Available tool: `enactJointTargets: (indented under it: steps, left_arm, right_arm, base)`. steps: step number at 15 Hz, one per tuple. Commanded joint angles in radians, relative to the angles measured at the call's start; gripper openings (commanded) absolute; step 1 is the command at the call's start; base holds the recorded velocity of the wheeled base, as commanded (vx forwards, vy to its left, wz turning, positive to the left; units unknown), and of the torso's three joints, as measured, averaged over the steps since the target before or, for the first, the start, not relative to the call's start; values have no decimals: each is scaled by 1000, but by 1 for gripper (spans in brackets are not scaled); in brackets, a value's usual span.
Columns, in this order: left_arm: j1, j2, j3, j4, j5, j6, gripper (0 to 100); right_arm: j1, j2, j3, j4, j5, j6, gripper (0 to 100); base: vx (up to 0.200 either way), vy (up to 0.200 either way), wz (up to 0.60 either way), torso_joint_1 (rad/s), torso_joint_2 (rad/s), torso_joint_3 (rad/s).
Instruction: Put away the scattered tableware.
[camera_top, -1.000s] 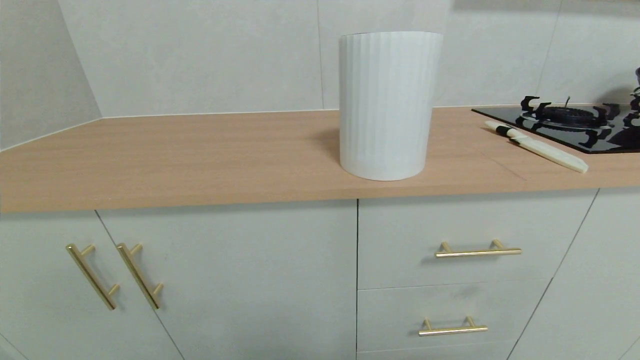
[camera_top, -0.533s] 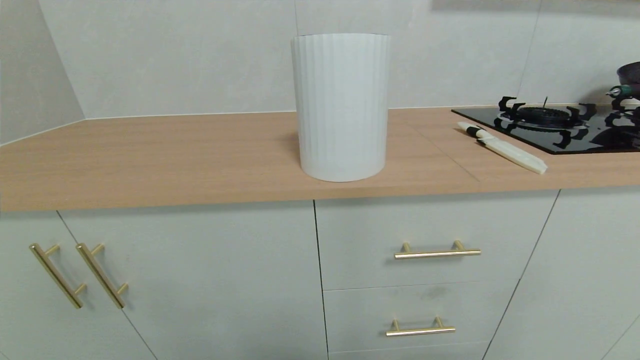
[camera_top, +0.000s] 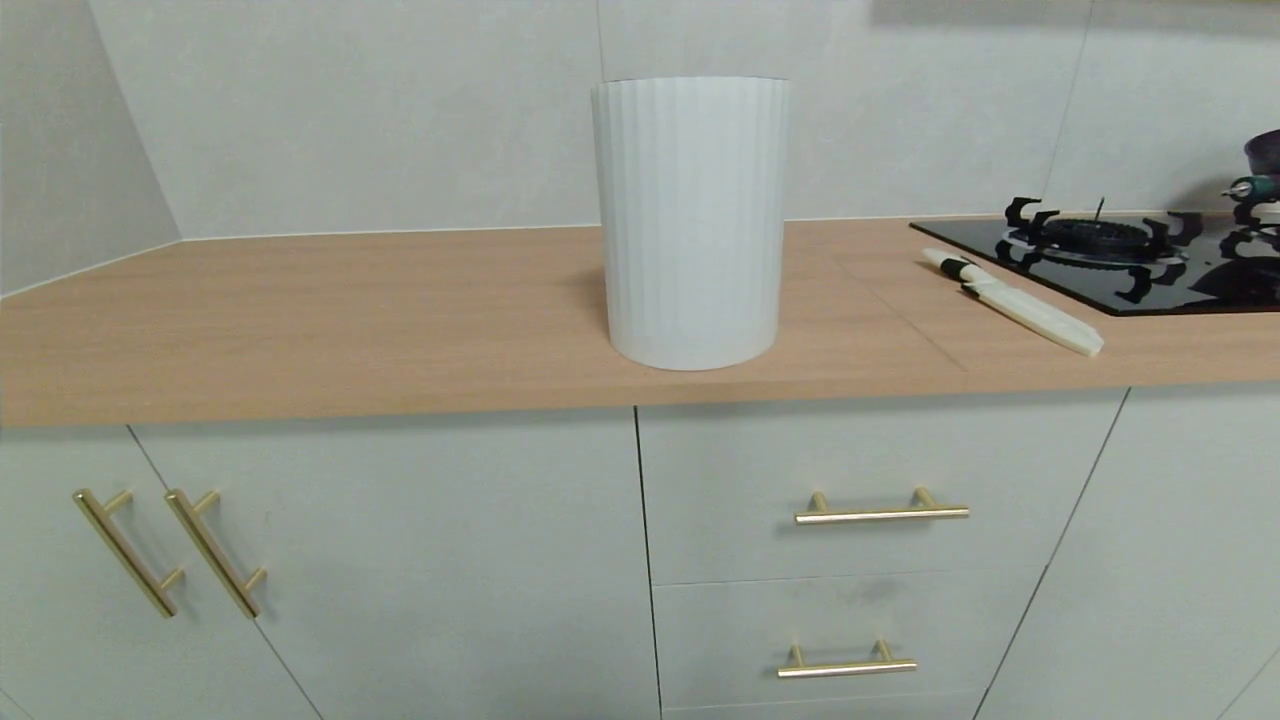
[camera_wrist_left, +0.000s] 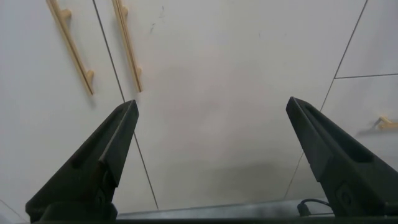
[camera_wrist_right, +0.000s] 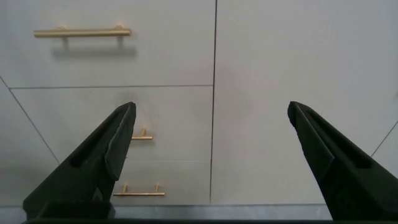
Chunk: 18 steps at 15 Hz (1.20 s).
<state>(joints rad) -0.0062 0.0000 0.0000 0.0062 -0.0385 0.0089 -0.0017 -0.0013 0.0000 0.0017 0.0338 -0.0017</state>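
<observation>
Two dark fingers (camera_wrist_left: 106, 155) of the left gripper (camera_wrist_left: 211, 102) stand spread wide, pointed at a pale cabinet door (camera_wrist_left: 205, 56) that carries a pair of slanted gold handles (camera_wrist_left: 127, 46). On the other arm, the right gripper (camera_wrist_right: 211, 106) likewise has its jaws wide apart, facing a stack of pale drawers (camera_wrist_right: 112, 68) with gold bar handles (camera_wrist_right: 82, 31).

Above the cabinet fronts runs a wooden countertop (camera_top: 350, 320). A tall white ribbed container (camera_top: 690, 220) stands upright on it, near the front edge and over the seam between the doors and the drawers. To the robot's right of it, well apart, a cream knife (camera_top: 1015, 303) with a black band on its handle lies flat on the wood, angled, just beside the front corner of a black glass hob (camera_top: 1110, 290). A black burner grate (camera_top: 1090, 235) sits on the hob
</observation>
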Motion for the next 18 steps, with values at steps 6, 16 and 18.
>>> enactJointTargets:
  steps: [6,16,18]
  left_arm:
    - [0,0,0,0,0,0,100]
    - [0,0,0,0,0,0,100]
    - [0,0,0,0,0,0,100]
  right_arm:
    - [0,1,0,0,0,2,100]
    - [0,1,0,0,0,2,100]
    - [0,1,0,0,0,2,100]
  base:
    - [0,0,0,111,-382,-279]
    - [0,0,0,189,-473,-280]
    - [0,0,0,215,-495,-288]
